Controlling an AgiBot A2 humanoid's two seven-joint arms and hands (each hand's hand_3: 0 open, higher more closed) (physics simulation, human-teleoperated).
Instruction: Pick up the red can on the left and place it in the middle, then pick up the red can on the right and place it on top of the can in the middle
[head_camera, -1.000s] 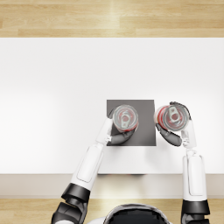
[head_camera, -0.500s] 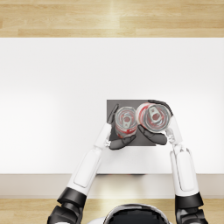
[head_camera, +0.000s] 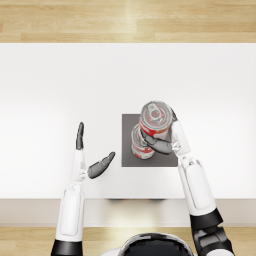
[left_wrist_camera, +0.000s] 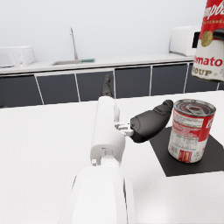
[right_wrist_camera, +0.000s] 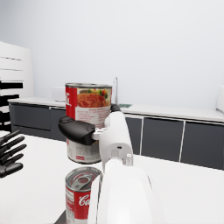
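Right hand (head_camera: 161, 142) grips raised can (head_camera: 156, 120) above second can (head_camera: 141, 144), upright on dark mat (head_camera: 170, 159). Left hand (head_camera: 92, 159) empty, fingers spread.

A kitchen: beyond the fingers (left_wrist_camera: 106, 85) run dark cabinets (left_wrist_camera: 131, 82), a sink tap (left_wrist_camera: 72, 43) and a microwave (left_wrist_camera: 186, 40)

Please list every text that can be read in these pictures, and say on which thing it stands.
"omato" and "OUP": raised can, held by the right hand.
Script brand above them: cut off, unreadable.
"Ca...": can on the mat, rest hidden.
Small print on both cans: too blurred.
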